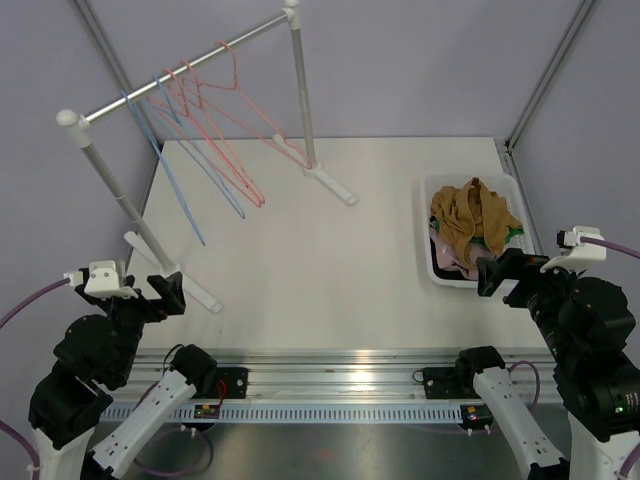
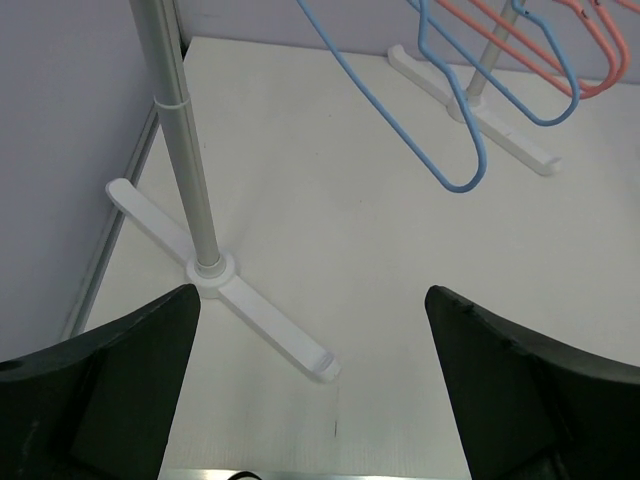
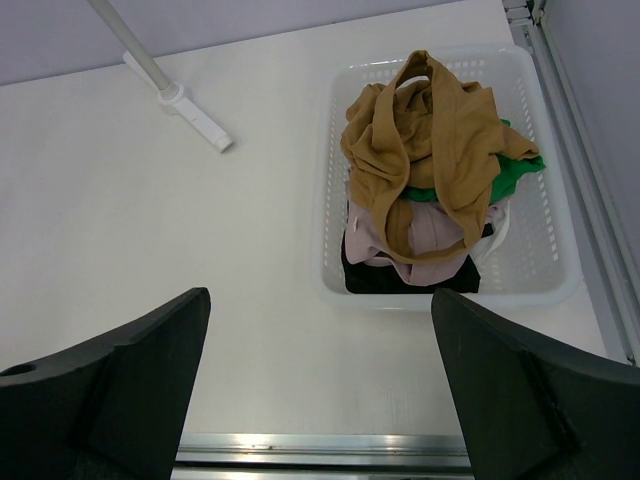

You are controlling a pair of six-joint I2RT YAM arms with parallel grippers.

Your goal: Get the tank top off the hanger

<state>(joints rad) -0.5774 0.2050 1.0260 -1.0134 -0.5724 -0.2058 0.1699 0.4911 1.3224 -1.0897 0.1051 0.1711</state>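
Several bare wire hangers, blue [image 1: 172, 172] and pink [image 1: 215, 130], hang on the rack's rail; no garment is on any of them. A mustard tank top [image 1: 472, 212] lies crumpled on top of a clothes pile in the white basket [image 1: 424, 232]; its strap loops show in the right wrist view [image 3: 430, 140]. My left gripper [image 1: 166, 294] is open and empty near the rack's left foot, with a blue hanger [image 2: 440, 150] ahead of it. My right gripper [image 1: 495, 272] is open and empty just in front of the basket [image 3: 335, 200].
The white clothes rack stands at the back left, with its rail [image 1: 180, 70], its left post [image 2: 185, 150] and a flat foot [image 2: 270, 325] close to my left gripper. Pink, green and black clothes lie under the tank top. A metal strip runs along the table's near edge.
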